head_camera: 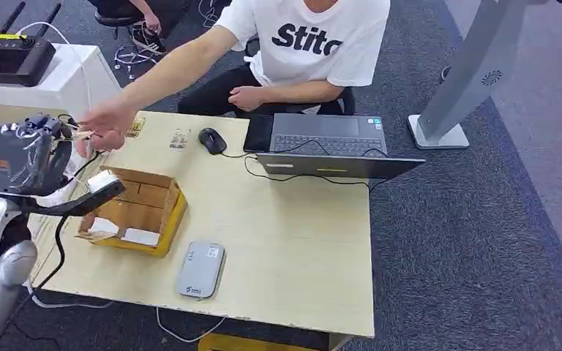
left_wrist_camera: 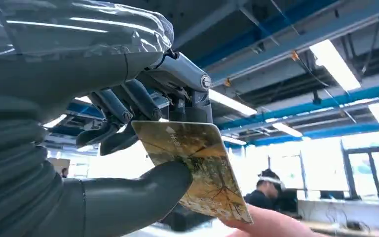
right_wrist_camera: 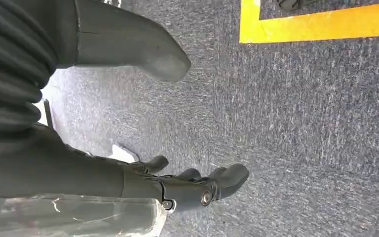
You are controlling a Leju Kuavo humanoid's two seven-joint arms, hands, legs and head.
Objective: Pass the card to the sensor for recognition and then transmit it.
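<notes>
We see the left hand (left_wrist_camera: 128, 128) pinching the card (left_wrist_camera: 197, 168), raised beside the bench (head_camera: 293, 241); a person's hand (head_camera: 106, 121) touches the card's far edge. Right hand (right_wrist_camera: 187, 185) hangs over carpet, released, fingers apart.

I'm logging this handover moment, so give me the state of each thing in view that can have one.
card: pinched by the left hand, a person's fingers touching its far edge
left hand: raised, holding the card
right hand: hanging over the carpet, fingers apart, holding nothing
laptop: lid open
cardboard box: open-topped
card reader: flat on the table, nothing on it
</notes>
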